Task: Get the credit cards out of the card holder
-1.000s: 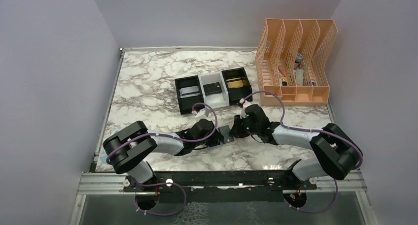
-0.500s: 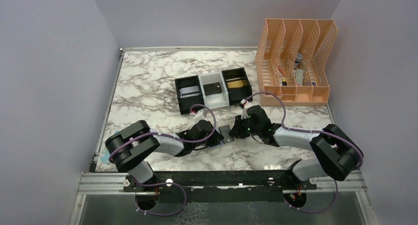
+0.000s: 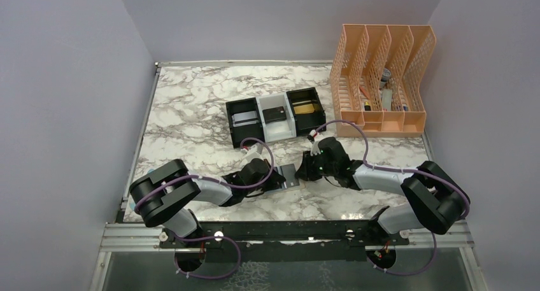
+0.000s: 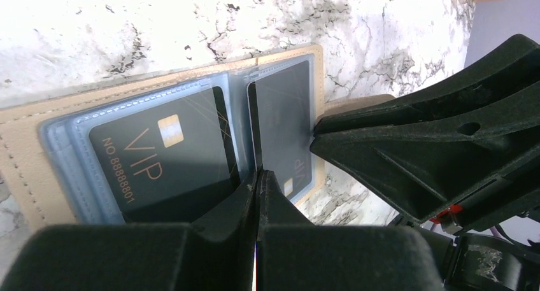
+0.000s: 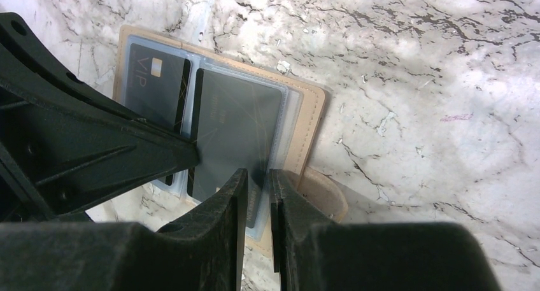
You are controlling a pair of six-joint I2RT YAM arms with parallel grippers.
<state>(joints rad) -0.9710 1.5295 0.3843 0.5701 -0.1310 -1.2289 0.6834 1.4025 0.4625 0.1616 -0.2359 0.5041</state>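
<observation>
The tan card holder (image 3: 288, 176) lies open on the marble table between my grippers. In the left wrist view the holder (image 4: 25, 151) has two dark grey cards in its clear pockets, one marked VIP (image 4: 159, 157) and one (image 4: 283, 125) beside it. My left gripper (image 4: 258, 176) is shut, with its tips at the holder's fold. My right gripper (image 5: 258, 176) has its jaws a narrow slit apart. Its tips are down on the near edge of the right-hand card (image 5: 235, 125), which lies flat and is not pinched.
A row of three small bins stands behind: black with a silvery card (image 3: 244, 119), white with a dark card (image 3: 276, 114), black with a gold card (image 3: 305, 108). A peach mesh file organizer (image 3: 382, 81) is at the back right. Walls close in both sides.
My left arm has drawn slightly left and nearer, and the card holder has shifted a little with it. My right gripper has followed and stays at the holder's right edge.
</observation>
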